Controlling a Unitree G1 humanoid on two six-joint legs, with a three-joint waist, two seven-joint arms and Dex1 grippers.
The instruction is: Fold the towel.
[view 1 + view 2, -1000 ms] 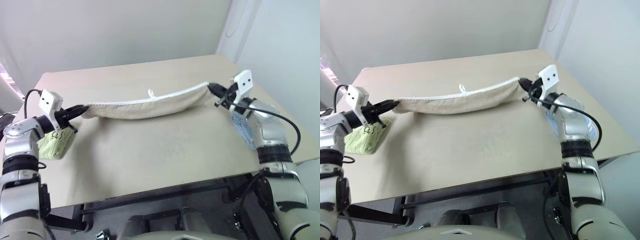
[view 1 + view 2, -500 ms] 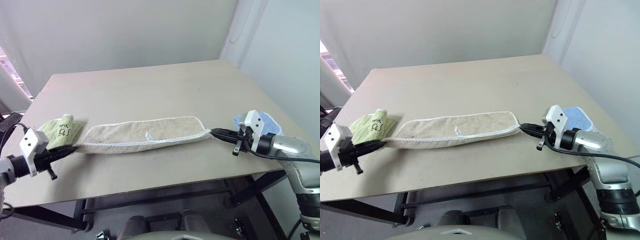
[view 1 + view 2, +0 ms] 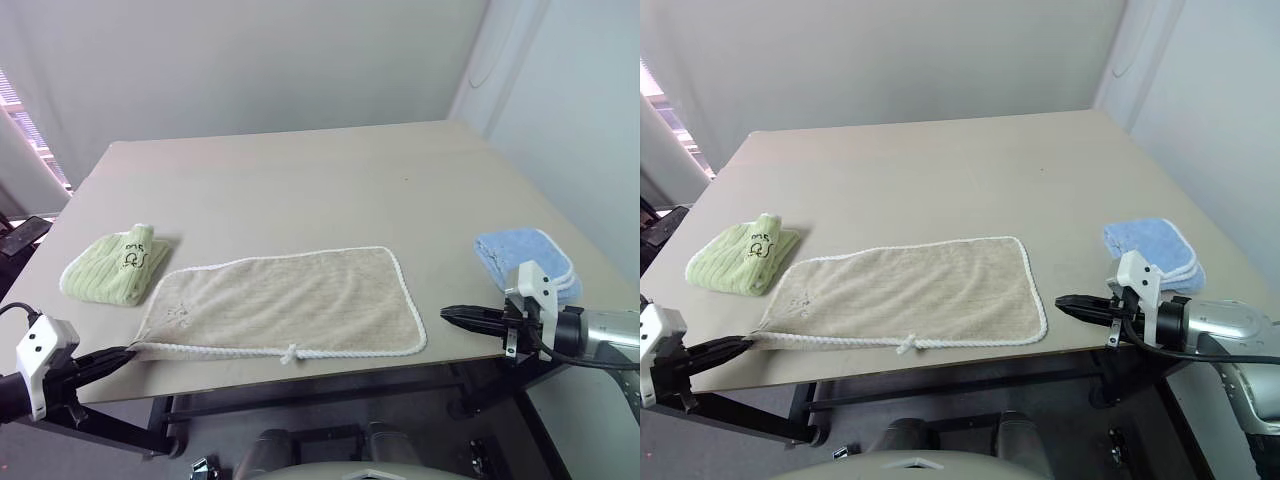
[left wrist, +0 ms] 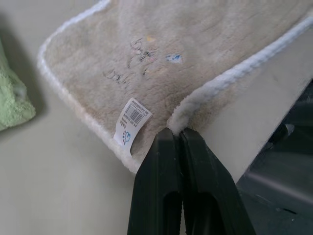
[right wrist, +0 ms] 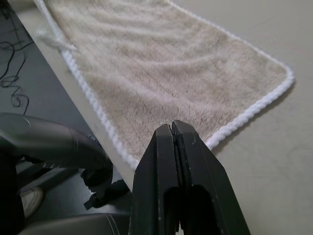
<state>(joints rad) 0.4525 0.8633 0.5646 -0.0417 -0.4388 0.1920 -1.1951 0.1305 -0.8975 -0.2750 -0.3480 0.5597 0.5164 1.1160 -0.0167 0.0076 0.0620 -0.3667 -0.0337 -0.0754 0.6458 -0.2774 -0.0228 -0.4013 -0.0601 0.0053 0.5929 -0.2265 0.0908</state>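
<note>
The beige towel (image 3: pixel 290 300) with white corded edging lies spread flat on the table (image 3: pixel 300 170), its near edge along the table's front. A small white loop (image 3: pixel 290 353) sits on that near edge. My left gripper (image 3: pixel 127 351) is at the near left corner, shut on the corded edge (image 4: pixel 220 81) beside a white label (image 4: pixel 133 120). My right gripper (image 3: pixel 446 314) is shut, with nothing between its fingers. It hovers just off the towel's near right corner, a small gap away from it, and its tip (image 5: pixel 171 126) points across the towel.
A folded light green towel (image 3: pixel 115 268) lies left of the beige one, close to its far left corner. A folded light blue towel (image 3: pixel 525 258) lies near the table's right edge, behind my right gripper. The table's front edge runs right under both grippers.
The towel hung stretched between both grippers; both arms drew it back to the near edge and it now lies flat. The right gripper has let go of its corner.
</note>
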